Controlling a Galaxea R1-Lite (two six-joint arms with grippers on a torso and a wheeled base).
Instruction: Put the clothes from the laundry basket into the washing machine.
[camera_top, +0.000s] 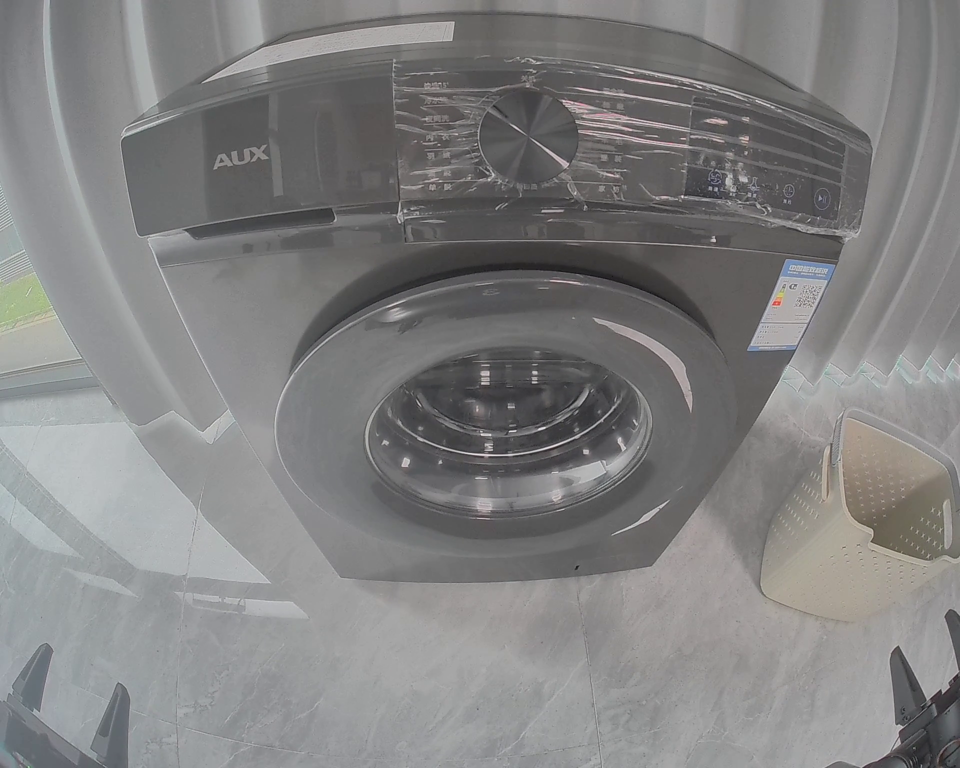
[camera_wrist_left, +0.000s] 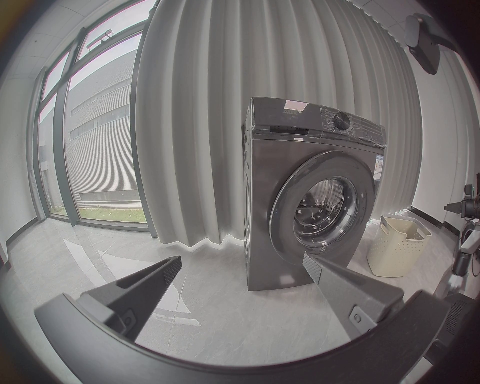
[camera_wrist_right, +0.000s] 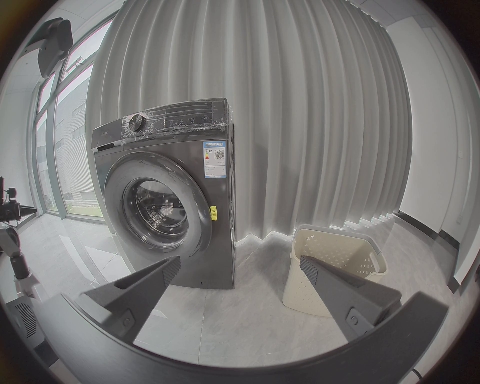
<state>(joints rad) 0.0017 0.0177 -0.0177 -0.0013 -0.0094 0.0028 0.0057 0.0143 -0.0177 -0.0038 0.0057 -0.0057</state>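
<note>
A grey front-loading washing machine (camera_top: 500, 300) stands straight ahead with its round glass door (camera_top: 507, 430) closed; the drum behind the glass looks bare. A cream perforated laundry basket (camera_top: 862, 520) sits on the floor to the machine's right, and the part of its inside that shows holds no clothes. My left gripper (camera_top: 72, 697) is low at the front left, open, with nothing between its fingers. My right gripper (camera_top: 932, 662) is low at the front right, open and bare, just in front of the basket. The washer (camera_wrist_left: 310, 195) and basket (camera_wrist_right: 335, 270) also appear in the wrist views.
White pleated curtains (camera_top: 900, 200) hang behind the machine. The floor is glossy grey marble tile (camera_top: 450, 670), open in front of the washer. A large window (camera_wrist_left: 95, 135) lies off to the left.
</note>
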